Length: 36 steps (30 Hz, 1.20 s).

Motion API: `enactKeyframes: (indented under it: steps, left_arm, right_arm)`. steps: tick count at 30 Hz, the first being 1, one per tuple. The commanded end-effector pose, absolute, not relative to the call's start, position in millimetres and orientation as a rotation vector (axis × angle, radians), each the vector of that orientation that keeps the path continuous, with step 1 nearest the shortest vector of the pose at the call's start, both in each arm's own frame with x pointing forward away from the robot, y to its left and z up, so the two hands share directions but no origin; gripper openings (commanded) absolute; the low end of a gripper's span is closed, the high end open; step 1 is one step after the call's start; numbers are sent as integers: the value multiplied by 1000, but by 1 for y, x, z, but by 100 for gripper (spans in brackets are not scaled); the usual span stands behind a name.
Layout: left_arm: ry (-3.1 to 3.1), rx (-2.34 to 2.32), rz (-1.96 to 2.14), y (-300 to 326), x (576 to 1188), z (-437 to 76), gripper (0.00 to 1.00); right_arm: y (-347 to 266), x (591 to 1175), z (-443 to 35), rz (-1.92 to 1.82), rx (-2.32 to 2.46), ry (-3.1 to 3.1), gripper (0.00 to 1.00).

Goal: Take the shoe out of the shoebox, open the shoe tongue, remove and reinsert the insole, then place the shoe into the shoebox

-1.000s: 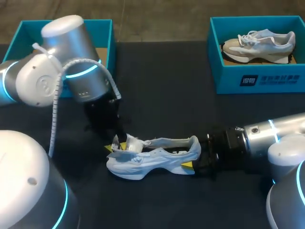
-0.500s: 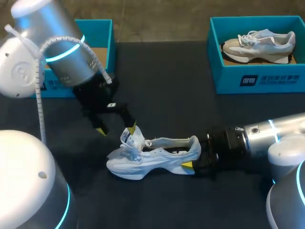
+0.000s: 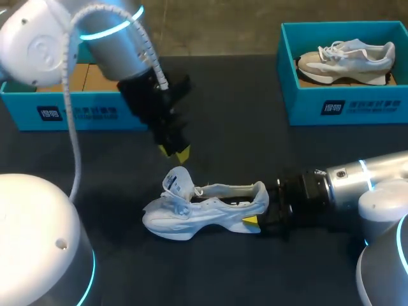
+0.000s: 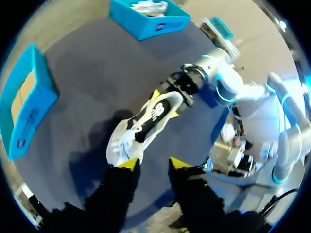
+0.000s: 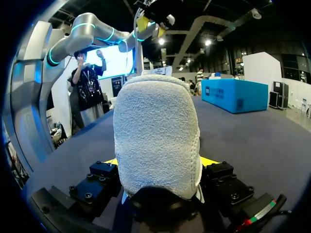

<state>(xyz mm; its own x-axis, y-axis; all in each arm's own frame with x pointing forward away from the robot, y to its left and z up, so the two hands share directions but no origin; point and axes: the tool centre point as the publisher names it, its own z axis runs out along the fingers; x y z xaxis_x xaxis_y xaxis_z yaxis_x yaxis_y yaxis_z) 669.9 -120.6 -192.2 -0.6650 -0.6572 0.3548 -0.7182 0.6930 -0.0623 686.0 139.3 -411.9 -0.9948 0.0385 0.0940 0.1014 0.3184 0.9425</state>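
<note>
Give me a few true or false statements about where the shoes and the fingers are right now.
The white shoe rests on the table. True.
The left gripper grips the shoe's tongue. False: it hovers above the shoe, fingers open, empty.
The right gripper is shut on the shoe's heel. True.
The box nearest the right arm is empty. False: it holds a second shoe.

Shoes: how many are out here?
2. A white shoe lies on the table, heel between the right arm's fingers; another shoe sits in the right shoebox. The left shoebox is partly hidden.
</note>
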Motion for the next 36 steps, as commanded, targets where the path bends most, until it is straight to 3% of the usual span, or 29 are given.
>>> enactKeyframes:
  steps: [1, 8, 23, 36]
  left_arm:
    - [-2694, 700, 35, -142, 681, -192, 0]
    - [-2756, 340, -11, -168, 676, -192, 0]
    - [-2756, 340, -11, -168, 676, -192, 0]
    - [-2848, 287, 0, -180, 672, -227, 0]
  right_arm:
    - [140, 686, -412, -1795, -135, -2509, 0]
    - [140, 686, -412, -1795, -135, -2509, 0]
    - [140, 686, -412, -1795, -135, -2509, 0]
    - [140, 686, -412, -1795, -135, -2509, 0]
